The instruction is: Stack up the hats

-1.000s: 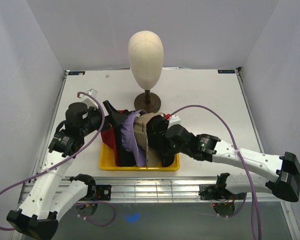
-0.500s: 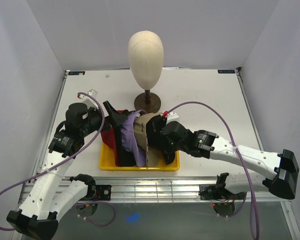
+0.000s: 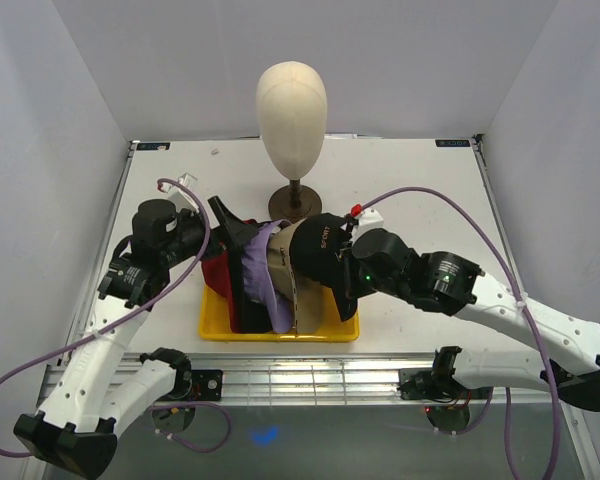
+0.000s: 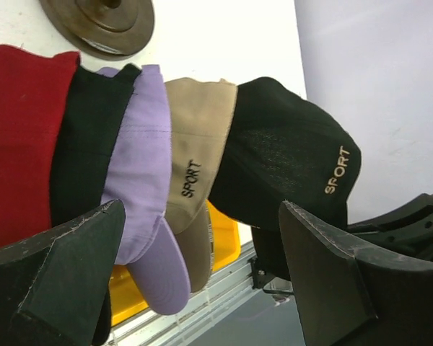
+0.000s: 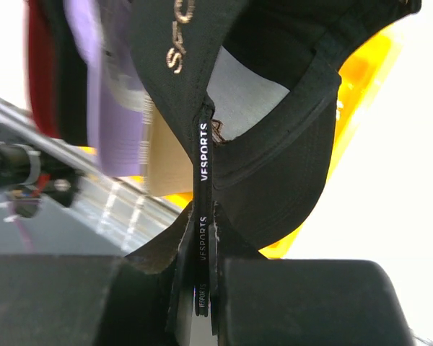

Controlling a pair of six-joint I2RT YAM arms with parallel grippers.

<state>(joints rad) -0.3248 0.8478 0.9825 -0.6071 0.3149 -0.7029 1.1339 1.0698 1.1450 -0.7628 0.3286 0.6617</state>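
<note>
Black cap (image 3: 320,250), ready to stack
My right tool (image 5: 202,288) pinches its rim; I should seat it squarely on the tan cap (image 4: 195,137). Left tool (image 4: 200,216) gapes.

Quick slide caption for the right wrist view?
Right gripper pinching the black SPORT cap by its edge, yellow tray behind.

This is a robotics lab test cell. A white tabletop (image 3: 420,190) is boxed in on three sides by plain pale walls (image 3: 40,120), with a bare aluminium rail (image 3: 310,378) along its near edge. A white-and-black left robot arm (image 3: 102,345) and its right twin (image 3: 525,315) are mounted there, trailing loose purple cables (image 3: 460,215). The props are a cream egg-shaped mannequin head (image 3: 292,105) and fabric baseball caps (image 3: 260,270) in a yellow plastic tray (image 3: 212,322).
</note>
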